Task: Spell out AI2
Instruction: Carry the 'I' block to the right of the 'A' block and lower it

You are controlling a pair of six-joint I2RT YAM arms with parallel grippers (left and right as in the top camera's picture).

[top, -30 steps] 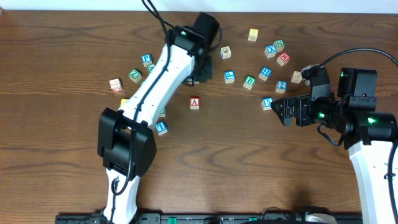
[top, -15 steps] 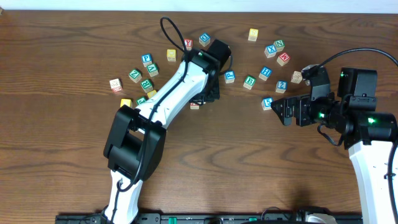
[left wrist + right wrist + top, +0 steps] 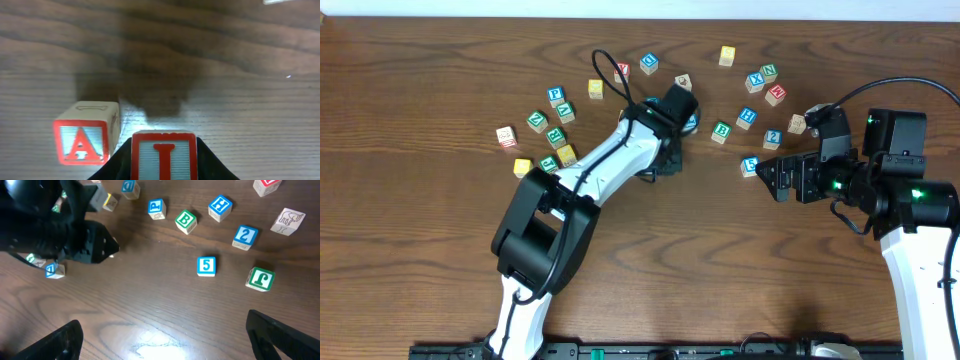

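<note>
Pinched tight in left gripper [image 3: 663, 163]: "I" cube [image 3: 164, 160], red letter facing wrist camera. Just beside it, at left in wrist view, resting on table [image 3: 240, 75]: "A" cube [image 3: 82, 143], slim gap between. Well apart, ahead of right gripper [image 3: 162, 340], spread wide, holding nothing: "2" cube [image 3: 245, 235], beyond "5" cube [image 3: 206, 265].

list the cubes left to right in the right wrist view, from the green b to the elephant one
B → H → 2 → elephant cube; 5 and the green cube beside it overlap these sideways, so left out
</note>
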